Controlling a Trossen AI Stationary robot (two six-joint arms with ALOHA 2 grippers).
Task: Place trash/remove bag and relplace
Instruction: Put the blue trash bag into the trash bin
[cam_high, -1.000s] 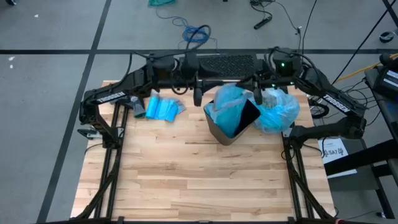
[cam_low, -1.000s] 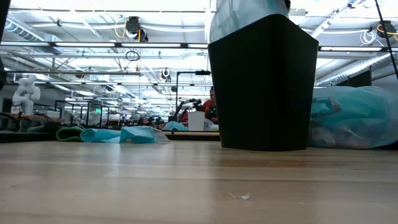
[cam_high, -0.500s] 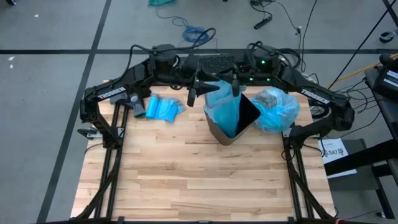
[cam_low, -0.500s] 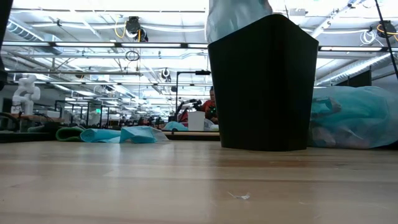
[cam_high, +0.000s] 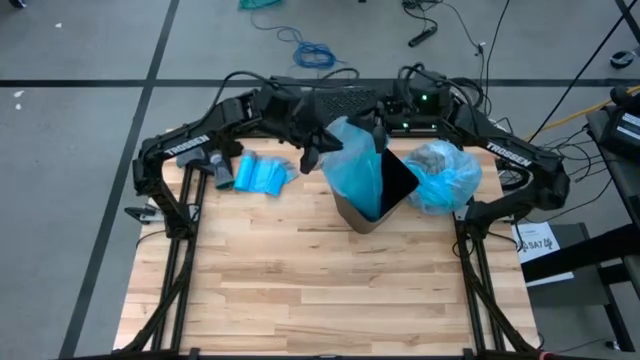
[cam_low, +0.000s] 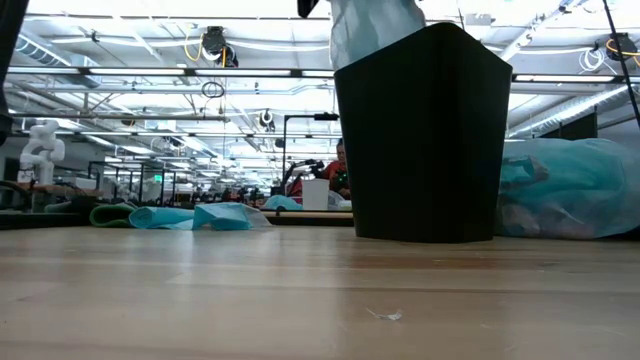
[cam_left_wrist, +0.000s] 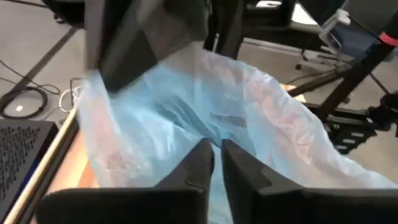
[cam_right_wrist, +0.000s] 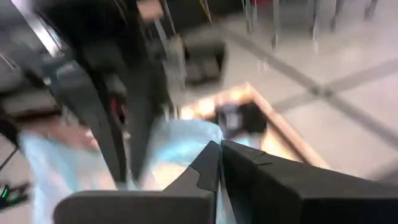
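Left tool was still closing; right tool, pinched shut, gripped the blue liner (cam_high: 355, 165) above the black bin (cam_high: 372, 203). Uneven pulling risked tearing the film or tipping that bin.

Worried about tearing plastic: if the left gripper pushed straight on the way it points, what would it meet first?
Most likely the new blue bag, directly ahead of the left gripper; depth beyond the film is unclear.

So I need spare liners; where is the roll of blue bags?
High view: the roll of blue bags lies at the table's far left, left of the bin.
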